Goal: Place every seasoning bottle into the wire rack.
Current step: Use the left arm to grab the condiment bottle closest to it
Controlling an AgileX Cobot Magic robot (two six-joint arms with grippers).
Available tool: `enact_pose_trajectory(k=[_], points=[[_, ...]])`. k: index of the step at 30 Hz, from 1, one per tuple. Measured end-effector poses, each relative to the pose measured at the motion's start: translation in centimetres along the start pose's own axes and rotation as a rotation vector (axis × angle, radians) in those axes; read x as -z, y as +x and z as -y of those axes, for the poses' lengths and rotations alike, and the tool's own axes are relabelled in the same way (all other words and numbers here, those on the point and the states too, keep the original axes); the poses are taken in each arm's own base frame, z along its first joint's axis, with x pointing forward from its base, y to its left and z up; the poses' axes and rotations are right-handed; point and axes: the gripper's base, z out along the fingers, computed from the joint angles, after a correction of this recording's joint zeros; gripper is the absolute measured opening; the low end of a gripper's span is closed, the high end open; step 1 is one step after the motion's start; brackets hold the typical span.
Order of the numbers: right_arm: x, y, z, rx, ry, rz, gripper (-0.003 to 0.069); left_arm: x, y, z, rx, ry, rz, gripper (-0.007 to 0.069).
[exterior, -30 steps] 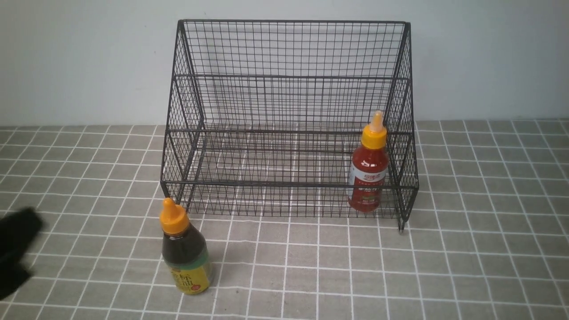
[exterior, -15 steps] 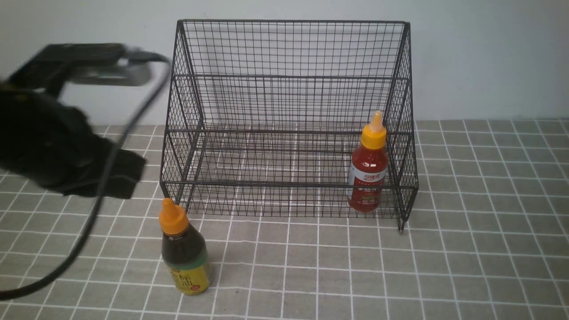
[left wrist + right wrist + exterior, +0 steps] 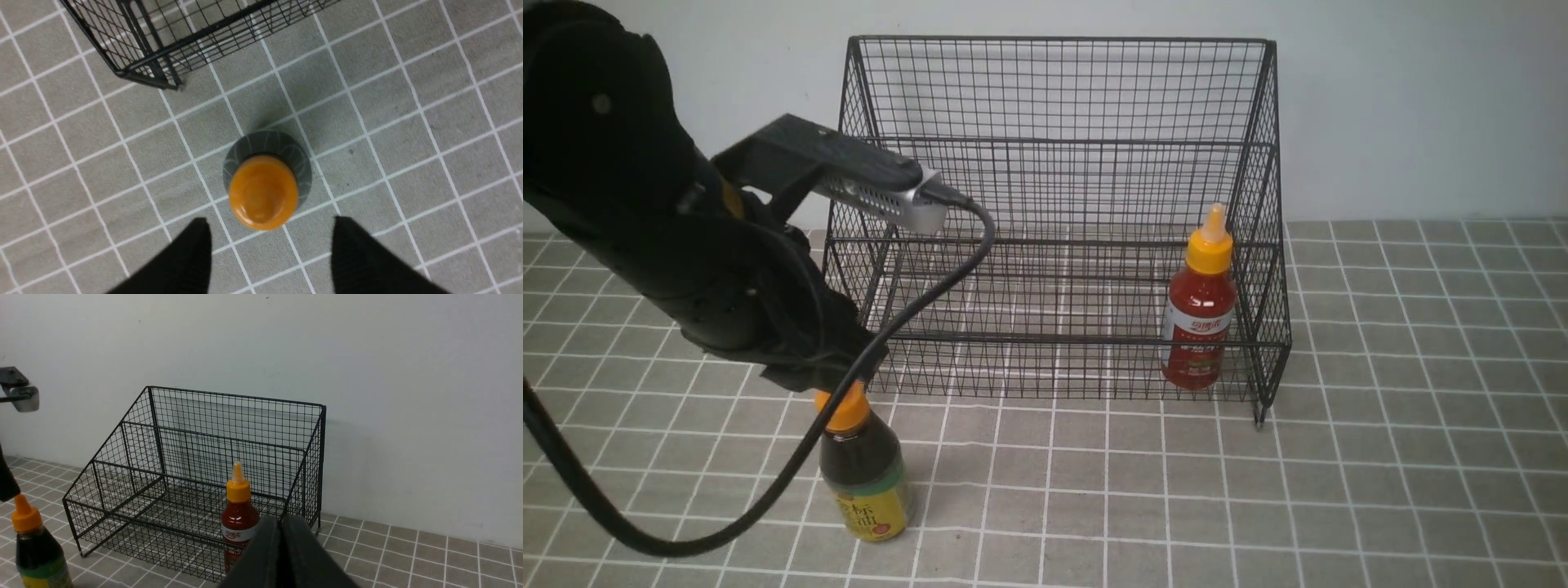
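Observation:
The dark-brown seasoning bottle with an orange cap stands upright on the tiled table, just in front of the wire rack's left front corner. My left gripper hovers right above its cap, open, one finger on each side and nothing between them. In the front view the left gripper hides the cap's tip. The red seasoning bottle stands upright inside the rack's lowest tier at its right end. My right gripper is shut and empty, looking at the red bottle and the rack from a distance.
A grey tiled cloth covers the table and a pale wall stands close behind the rack. The left arm's black cable loops down in front of the dark-brown bottle. The right arm does not show in the front view.
My left arm has swung in from the left edge, over and down to the dark-brown bottle. Its jaws have opened. Both bottles and the rack have stayed put.

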Motion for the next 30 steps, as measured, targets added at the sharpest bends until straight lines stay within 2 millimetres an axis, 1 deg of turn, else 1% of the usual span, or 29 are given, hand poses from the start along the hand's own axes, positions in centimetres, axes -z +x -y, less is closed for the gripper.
enact_pose_trajectory(k=[2,5,8,9,11,14,16,17,18,20,22,30], points=[[0.0,0.0,0.0,0.0,0.0,0.0,-0.0013,-0.3,-0.3,-0.3,0.008,-0.034,0.012,0.0494],[0.0,0.0,0.0,0.0,0.0,-0.001,-0.0013,-1.3,-0.7,-0.6,0.031,-0.061,0.012,0.0572],[0.0,0.0,0.0,0.0,0.0,-0.001,-0.0013,-3.7,-1.1,-0.6,0.058,-0.067,-0.055,0.0583],[0.0,0.0,0.0,0.0,0.0,-0.001,-0.0013,-3.8,-1.1,-0.6,0.06,-0.066,-0.06,0.0582],[0.0,0.0,0.0,0.0,0.0,-0.001,-0.0013,-5.6,-1.2,-0.6,0.071,-0.065,-0.122,0.0565],[0.0,0.0,0.0,-0.001,0.0,-0.001,-0.0013,-7.1,-1.1,-0.5,0.078,-0.062,-0.185,0.0526],[0.0,0.0,0.0,-0.001,0.0,-0.001,-0.0013,-7.7,-1.1,-0.5,0.077,-0.061,-0.206,0.0495],[0.0,0.0,0.0,-0.001,0.0,-0.001,-0.0013,-7.9,-1.1,-0.5,0.077,-0.061,-0.214,0.0446],[0.0,0.0,0.0,-0.001,0.0,-0.001,-0.0013,-7.9,-1.1,-0.5,0.077,-0.061,-0.214,0.0439],[0.0,0.0,0.0,-0.001,0.0,-0.001,-0.0013,-7.9,-1.1,-0.5,0.078,-0.059,-0.215,0.0345],[0.0,0.0,0.0,-0.001,0.0,-0.001,-0.0013,-7.9,-1.1,-0.3,0.085,-0.049,-0.217,0.0298],[0.0,0.0,0.0,0.004,0.004,-0.001,-0.0013,-7.5,-1.3,-0.3,0.093,-0.041,-0.235,0.03]])
